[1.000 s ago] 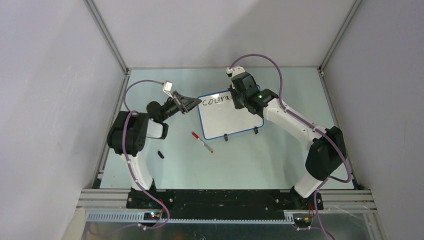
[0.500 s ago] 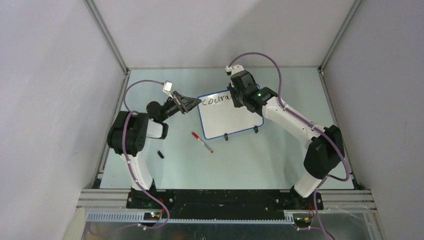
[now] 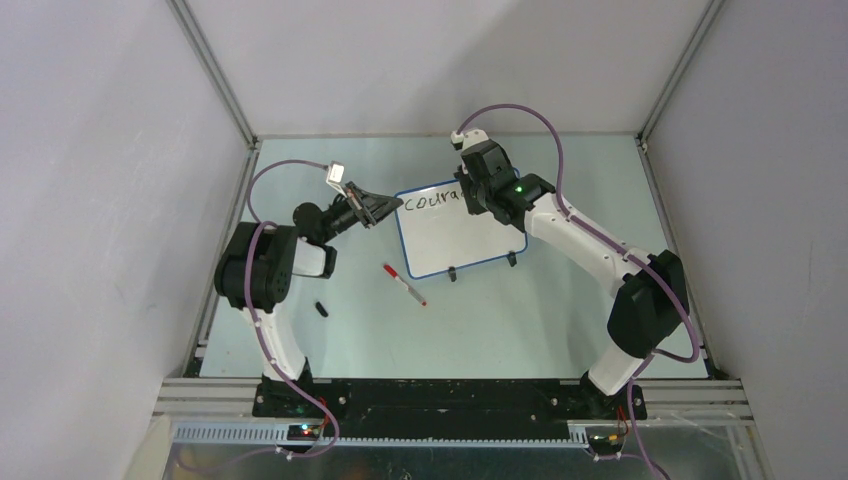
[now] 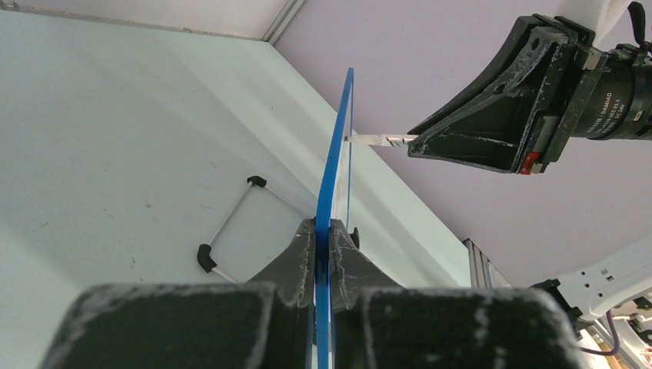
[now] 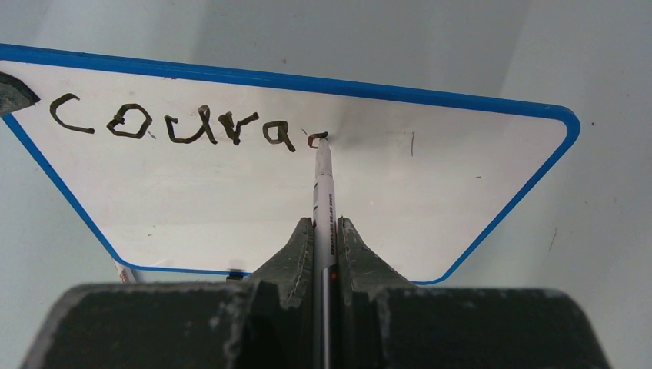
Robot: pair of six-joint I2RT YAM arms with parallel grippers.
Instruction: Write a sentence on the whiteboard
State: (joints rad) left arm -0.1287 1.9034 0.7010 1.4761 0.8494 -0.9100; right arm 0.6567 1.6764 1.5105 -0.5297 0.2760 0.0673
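Note:
The whiteboard (image 3: 455, 238), white with a thin blue rim, stands tilted on the table. My left gripper (image 3: 386, 208) is shut on its left rim, seen edge-on as a blue strip (image 4: 332, 177) between the jaws (image 4: 323, 231). My right gripper (image 5: 324, 227) is shut on a white marker (image 5: 323, 196), whose tip touches the board's top line. The sentence (image 5: 201, 129) reads "coura" in black, with a small curved stroke begun at the tip. From above, the right gripper (image 3: 478, 195) covers the end of the writing (image 3: 431, 201).
A red-capped marker (image 3: 404, 284) lies on the table in front of the board's left corner. A small black cap (image 3: 321, 308) lies nearer the left arm's base. The board's wire stand with black feet (image 4: 204, 257) rests on the table. Grey walls enclose the table.
My right gripper has shifted slightly left and farther away along the top line with the marker. The left gripper and board have not moved.

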